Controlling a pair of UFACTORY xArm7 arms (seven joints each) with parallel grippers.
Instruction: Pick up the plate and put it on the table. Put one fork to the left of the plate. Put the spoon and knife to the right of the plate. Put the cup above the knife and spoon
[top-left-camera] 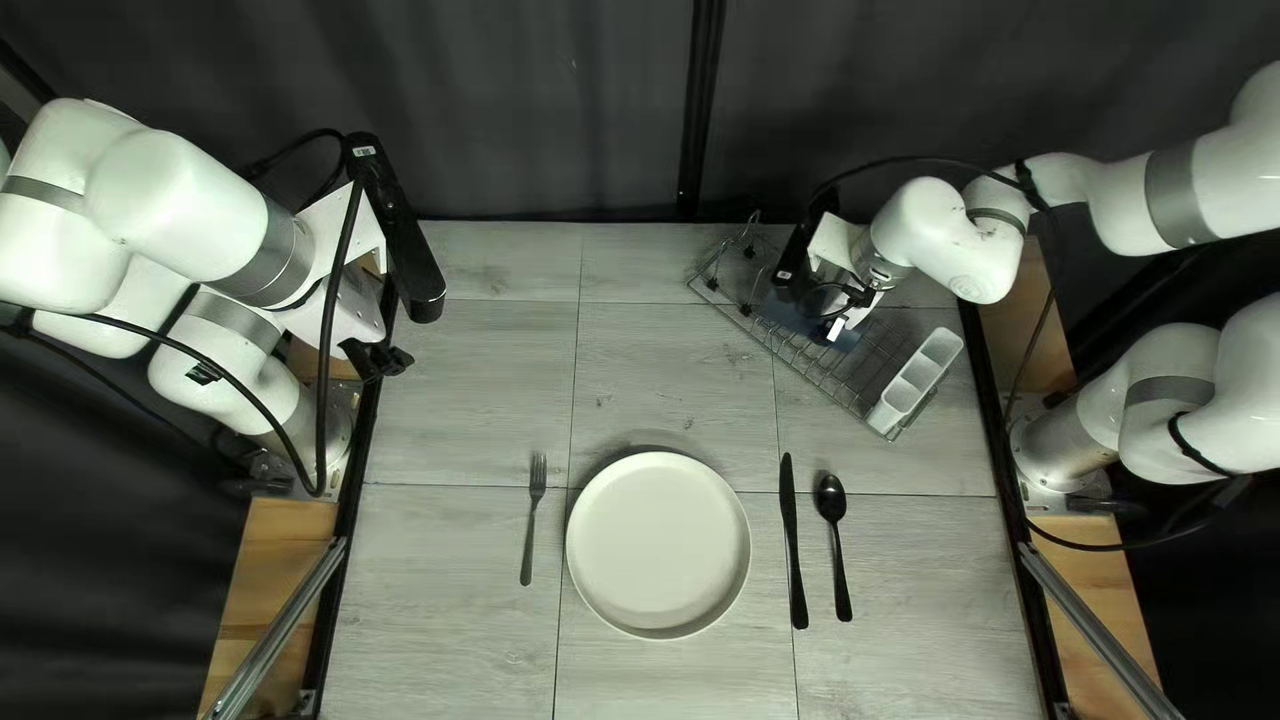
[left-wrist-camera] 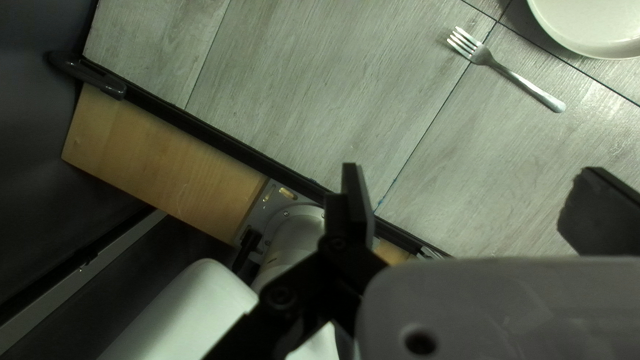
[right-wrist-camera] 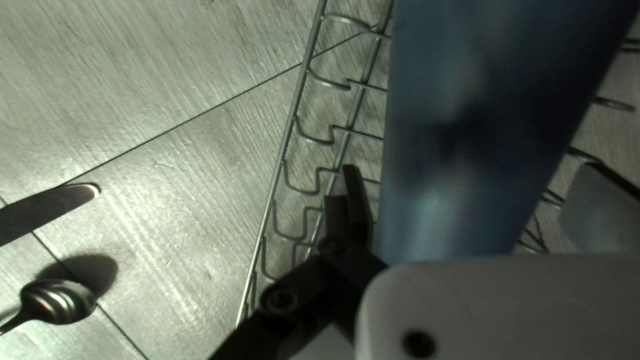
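Note:
In the top left view, the white plate (top-left-camera: pixel 658 544) lies on the table, with the fork (top-left-camera: pixel 530 520) at its left and the knife (top-left-camera: pixel 794 540) and spoon (top-left-camera: pixel 836 547) at its right. My right gripper (top-left-camera: pixel 830 310) is low over the wire rack. In the right wrist view a blue cup (right-wrist-camera: pixel 487 127) lies on its side between the open fingers of my right gripper (right-wrist-camera: pixel 470 172), with gaps beside it. My left gripper (top-left-camera: pixel 380 358) hangs at the table's left edge; the left wrist view shows my left gripper (left-wrist-camera: pixel 470 175) open and empty, the fork (left-wrist-camera: pixel 510 72) ahead of it.
The wire rack (top-left-camera: pixel 814 350) occupies the table's far right part, with a white divided holder (top-left-camera: pixel 915 383) at its near right end. A black rail (left-wrist-camera: pixel 220 141) runs along the table's left edge, beside my left arm's base.

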